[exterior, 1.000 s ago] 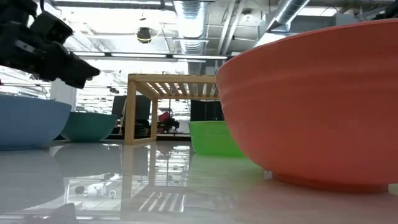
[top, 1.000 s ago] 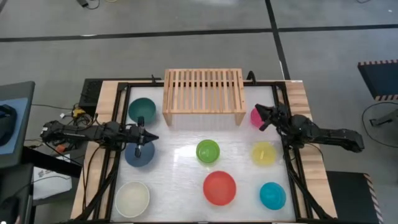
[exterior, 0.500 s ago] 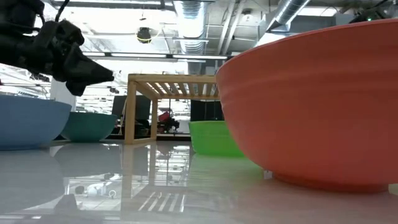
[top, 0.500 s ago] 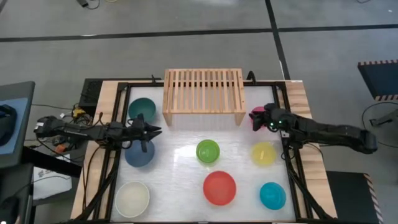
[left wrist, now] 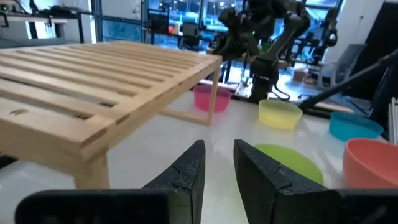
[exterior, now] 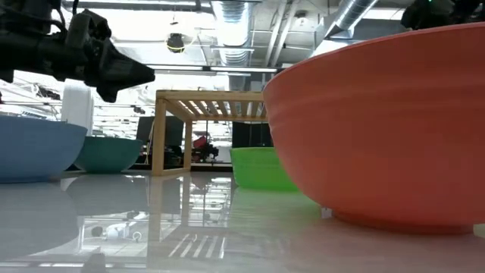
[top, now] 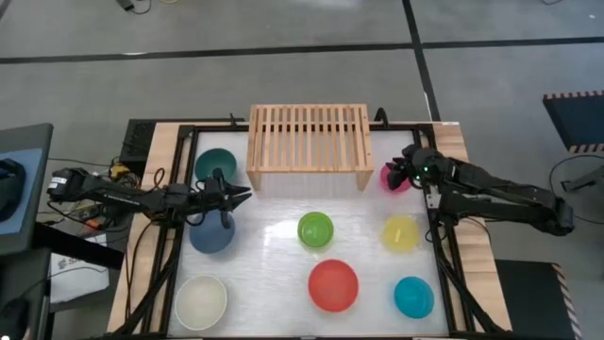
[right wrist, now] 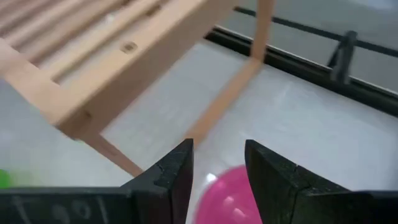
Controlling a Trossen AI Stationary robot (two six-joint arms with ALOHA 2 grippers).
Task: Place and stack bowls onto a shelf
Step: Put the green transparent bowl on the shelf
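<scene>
The light-wood shelf [top: 309, 137] stands at the table's far middle with nothing on its slatted top. The bowls rest on the table: dark green [top: 215, 165], navy [top: 211, 234], cream [top: 201, 300], lime [top: 315, 229], red [top: 333, 284], yellow [top: 400, 232], teal [top: 413, 297], pink [top: 388, 178]. My left gripper [top: 245, 195] is open by a narrow gap and empty, above the table between the navy bowl and the shelf's left leg; it points toward the table's right edge [left wrist: 219, 165]. My right gripper [top: 400, 171] is open and empty above the pink bowl [right wrist: 230, 199], beside the shelf's right leg.
Black frame rails [top: 444, 236] run along the table's left and right sides. The red bowl [exterior: 379, 129] fills the right of the low view. Bare white table [top: 269, 236] lies in front of the shelf, between the navy and lime bowls.
My left gripper has risen and gone from above the navy bowl toward the table's right edge and the shelf's left leg. My right gripper has stayed over the pink bowl, sinking a little lower. No bowl has moved.
</scene>
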